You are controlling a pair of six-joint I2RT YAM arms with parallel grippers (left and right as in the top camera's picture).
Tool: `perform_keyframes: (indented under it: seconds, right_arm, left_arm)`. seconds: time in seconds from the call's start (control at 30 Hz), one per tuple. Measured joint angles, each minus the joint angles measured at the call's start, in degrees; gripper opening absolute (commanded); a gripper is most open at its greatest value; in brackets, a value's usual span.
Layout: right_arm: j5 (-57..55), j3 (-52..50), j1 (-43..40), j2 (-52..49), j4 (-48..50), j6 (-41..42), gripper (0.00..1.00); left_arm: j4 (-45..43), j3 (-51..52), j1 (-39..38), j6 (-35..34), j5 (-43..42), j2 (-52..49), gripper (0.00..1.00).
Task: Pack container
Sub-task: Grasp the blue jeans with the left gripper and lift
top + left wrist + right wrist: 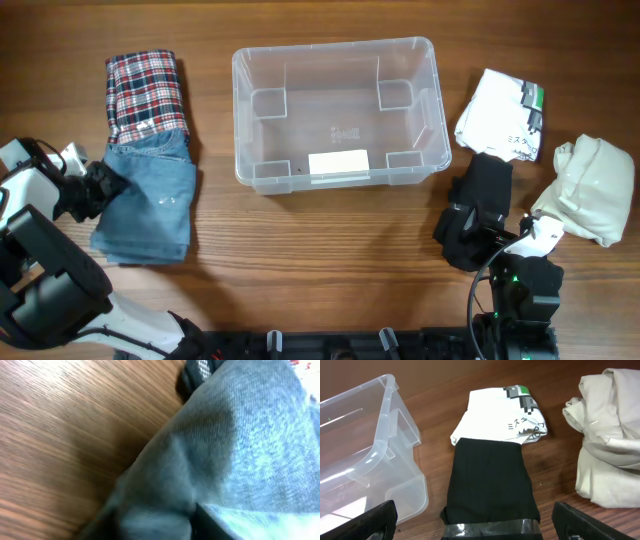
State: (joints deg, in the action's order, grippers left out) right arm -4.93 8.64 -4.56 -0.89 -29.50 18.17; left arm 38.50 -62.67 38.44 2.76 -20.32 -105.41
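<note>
The container [243, 120], a clear plastic bin with a white label [338, 163], stands empty at the table's middle; its corner shows in the right wrist view [395, 455]. My left gripper [103, 188] is at the left edge of the folded blue jeans [150, 205]. In the left wrist view, denim [240, 450] fills the right part of the frame and a fold sits between my blurred fingers [155, 525]. My right gripper [468, 238] is open, with its fingers [475, 522] on either side of a folded black garment [490, 480] that has a tape band.
A folded red plaid shirt [145, 92] lies behind the jeans. A folded white printed T-shirt [498, 115] and a bundled cream garment [590, 190] lie right of the bin; both show in the right wrist view [495, 415] [610, 445]. The table is wooden.
</note>
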Motion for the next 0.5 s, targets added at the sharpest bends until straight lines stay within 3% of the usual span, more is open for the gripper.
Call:
perform_keyframes:
  seconds: [0.07, 0.3, 0.5]
  right_arm:
    - [0.0, 0.0, 0.0, 0.0, 0.0, 0.0, 1.0]
    - [0.0, 0.0, 0.0, 0.0, 0.0, 0.0, 1.0]
    - [0.0, 0.0, 0.0, 0.0, 0.0, 0.0, 1.0]
  left_arm:
    - [3.5, -1.8, -0.2, -0.8, -1.6, -0.3, 0.04]
    - [22.3, -14.3, -4.1, -2.5, -8.0, 1.5, 0.04]
    - [21.9, -16.7, -11.0, -9.0, -20.8, 17.0, 0.04]
